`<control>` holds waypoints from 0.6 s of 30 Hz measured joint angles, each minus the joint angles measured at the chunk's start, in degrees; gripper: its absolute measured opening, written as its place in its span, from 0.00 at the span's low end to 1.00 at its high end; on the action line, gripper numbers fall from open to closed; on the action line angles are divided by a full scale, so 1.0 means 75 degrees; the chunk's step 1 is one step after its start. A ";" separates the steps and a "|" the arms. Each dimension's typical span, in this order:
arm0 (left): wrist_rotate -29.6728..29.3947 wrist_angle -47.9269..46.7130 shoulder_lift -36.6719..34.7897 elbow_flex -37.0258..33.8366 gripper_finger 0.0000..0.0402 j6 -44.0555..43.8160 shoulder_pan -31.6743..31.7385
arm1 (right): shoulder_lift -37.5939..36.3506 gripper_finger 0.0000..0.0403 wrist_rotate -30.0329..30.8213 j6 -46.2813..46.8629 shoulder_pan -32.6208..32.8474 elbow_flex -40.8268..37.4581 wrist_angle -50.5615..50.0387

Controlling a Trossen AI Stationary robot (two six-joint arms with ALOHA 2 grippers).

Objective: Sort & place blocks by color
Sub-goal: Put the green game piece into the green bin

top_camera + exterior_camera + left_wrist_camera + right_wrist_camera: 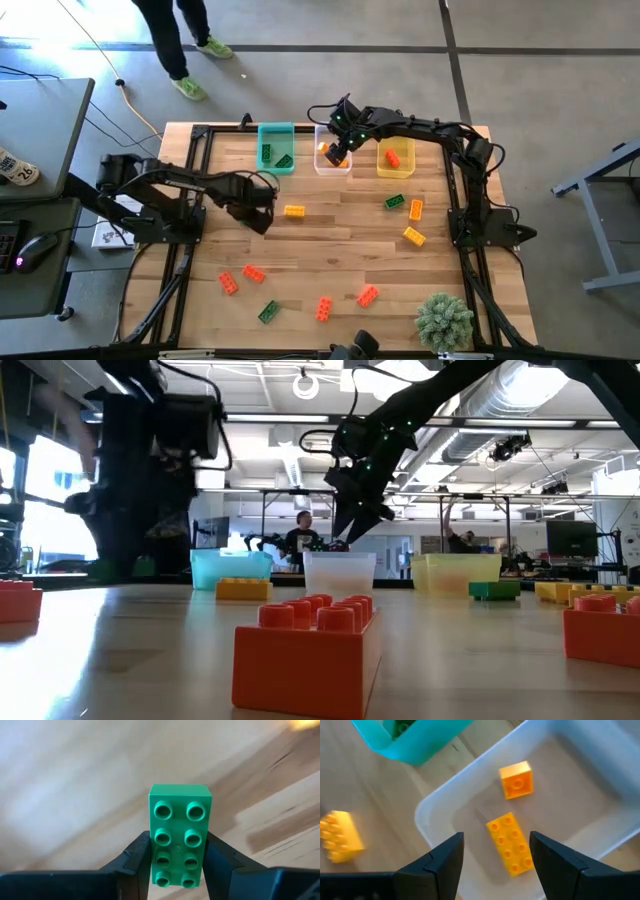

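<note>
The left gripper [177, 862] pinches a green block [179, 834] over the table's [330, 240] left middle; the right gripper [495, 857] hangs part open over the clear bin [580, 785] holding two yellow blocks [510, 842]

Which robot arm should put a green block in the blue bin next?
The left. Its gripper is already shut on a green block, near the teal bin. The right gripper hangs open over the clear bin.
</note>
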 joint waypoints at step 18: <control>-0.0386 0.1343 -0.0636 0.0885 0.27 0.4561 0.2837 | -0.0198 0.53 -0.0202 0.2655 0.1176 0.0000 -0.0299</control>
